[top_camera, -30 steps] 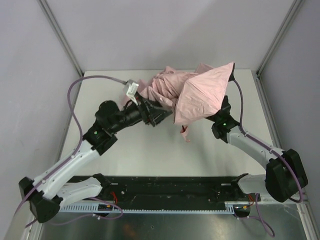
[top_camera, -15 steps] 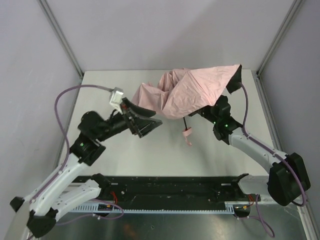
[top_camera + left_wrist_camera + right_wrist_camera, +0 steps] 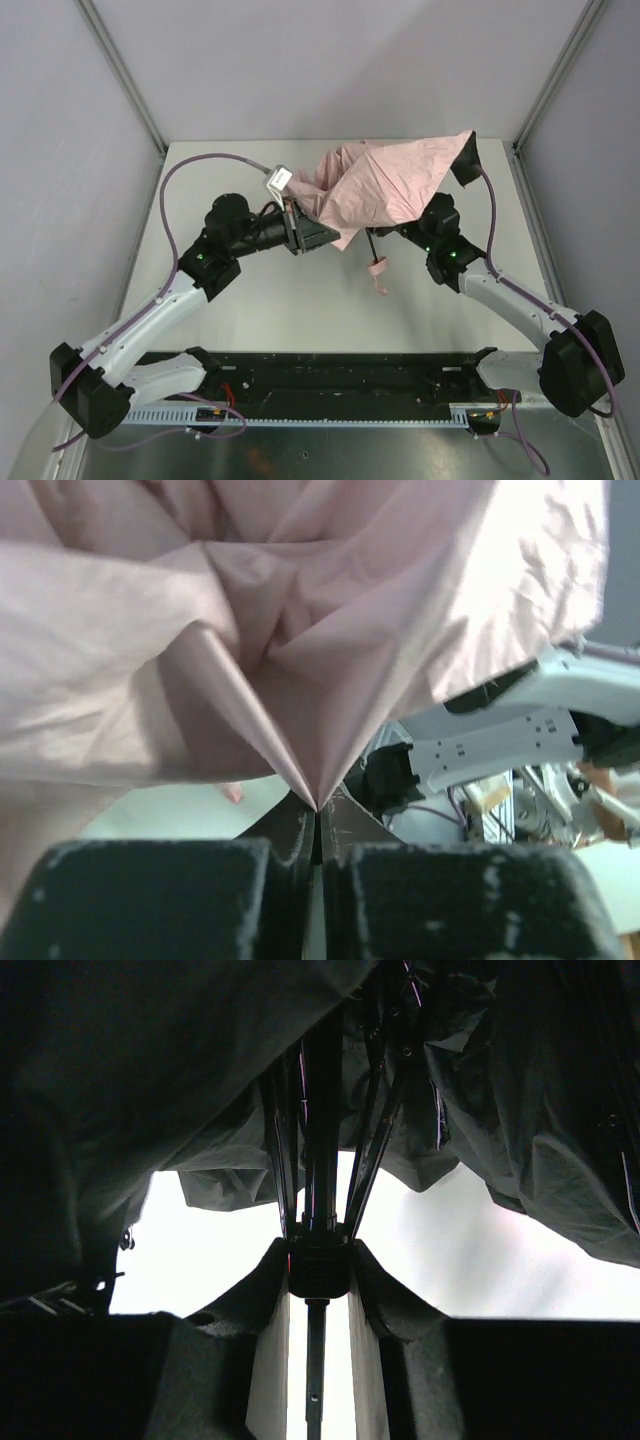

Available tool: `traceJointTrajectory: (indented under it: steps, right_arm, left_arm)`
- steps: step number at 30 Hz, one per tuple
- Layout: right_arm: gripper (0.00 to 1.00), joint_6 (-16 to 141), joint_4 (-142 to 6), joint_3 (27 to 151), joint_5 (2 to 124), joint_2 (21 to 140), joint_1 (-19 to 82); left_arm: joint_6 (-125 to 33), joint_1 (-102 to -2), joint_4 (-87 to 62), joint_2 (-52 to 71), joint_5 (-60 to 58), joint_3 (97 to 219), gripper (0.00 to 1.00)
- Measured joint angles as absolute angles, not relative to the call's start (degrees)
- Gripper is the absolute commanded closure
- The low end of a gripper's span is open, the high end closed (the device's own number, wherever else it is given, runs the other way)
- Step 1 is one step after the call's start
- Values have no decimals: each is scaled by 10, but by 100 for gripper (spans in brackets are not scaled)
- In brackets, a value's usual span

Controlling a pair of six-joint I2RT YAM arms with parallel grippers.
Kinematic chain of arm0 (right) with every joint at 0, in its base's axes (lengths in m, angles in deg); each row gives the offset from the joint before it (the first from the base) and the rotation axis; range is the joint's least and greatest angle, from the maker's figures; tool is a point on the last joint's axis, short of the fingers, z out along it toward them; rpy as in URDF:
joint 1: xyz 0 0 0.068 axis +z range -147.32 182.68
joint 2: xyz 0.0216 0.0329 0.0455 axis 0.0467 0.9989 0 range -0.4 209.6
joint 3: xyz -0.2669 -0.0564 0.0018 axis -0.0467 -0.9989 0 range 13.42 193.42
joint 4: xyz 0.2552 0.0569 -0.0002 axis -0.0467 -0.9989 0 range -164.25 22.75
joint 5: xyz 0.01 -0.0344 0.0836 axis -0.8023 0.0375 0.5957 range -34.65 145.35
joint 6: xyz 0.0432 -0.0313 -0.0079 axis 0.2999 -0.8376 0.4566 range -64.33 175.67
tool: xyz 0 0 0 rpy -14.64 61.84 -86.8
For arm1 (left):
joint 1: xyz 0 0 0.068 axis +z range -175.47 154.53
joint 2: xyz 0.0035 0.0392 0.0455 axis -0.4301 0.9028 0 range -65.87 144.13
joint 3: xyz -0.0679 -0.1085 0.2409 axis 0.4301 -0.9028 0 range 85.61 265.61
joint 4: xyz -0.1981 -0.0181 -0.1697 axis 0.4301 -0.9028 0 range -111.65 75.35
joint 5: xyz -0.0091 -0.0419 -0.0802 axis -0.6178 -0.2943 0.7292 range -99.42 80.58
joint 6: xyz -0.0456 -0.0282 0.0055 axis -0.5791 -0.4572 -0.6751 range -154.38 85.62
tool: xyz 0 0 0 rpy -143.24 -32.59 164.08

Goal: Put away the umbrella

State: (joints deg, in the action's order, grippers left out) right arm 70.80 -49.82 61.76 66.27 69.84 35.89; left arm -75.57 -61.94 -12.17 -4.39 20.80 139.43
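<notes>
The pale pink fabric folding umbrella [image 3: 395, 180] is up off the white bench [image 3: 300, 310], carried between your two arms toward the far side. Its canopy is half collapsed and bunched, reaching lowest at its left end.

Your left end effector [image 3: 316, 815] is pinched tight on a pointed fold of the pink cloth. In the left wrist view the fabric draws down into a sharp tip right where the two dark fingers meet, with no gap between them. From above, you can see it at the lower left edge of the canopy.

Your right end effector [image 3: 318, 1260] stands narrow, its pads pressed on either side of a black block on the thin black shaft [image 3: 322, 1140]. That block looks like the collar where the ribs gather, though the view is too dark to be sure. The dark lining [image 3: 140, 1080] hangs all around it.

In the top view the right fingers are tucked under the canopy. The shaft pokes out below it, tilted toward you, and ends in the small pink handle [image 3: 377, 265] with the pink wrist loop [image 3: 380, 287] dangling beneath.
</notes>
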Motion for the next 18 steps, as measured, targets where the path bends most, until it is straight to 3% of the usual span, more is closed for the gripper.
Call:
traceJointTrajectory:
  steps: [2,5,7,11,13,18]
  right_arm:
    - [100,694,-501,617,700,698,338]
    - [100,668,-504,617,779,698,293]
    - [100,653,-505,615,823,695,276]
    - [100,644,-504,600,875,678,274]
    - [100,644,-502,597,895,672,271]
    - [100,646,-498,595,917,667,264]
  left_arm:
    - [-741,-612,-123,-56,235,1392,96]
    - [-716,-590,-122,-89,312,1376,46]
    - [-705,-579,-122,-111,357,1361,27]
    - [-698,-549,-131,-176,399,1326,19]
    - [-692,-527,-150,-230,385,1313,8]
    - [-702,-496,-213,-352,251,1312,1]
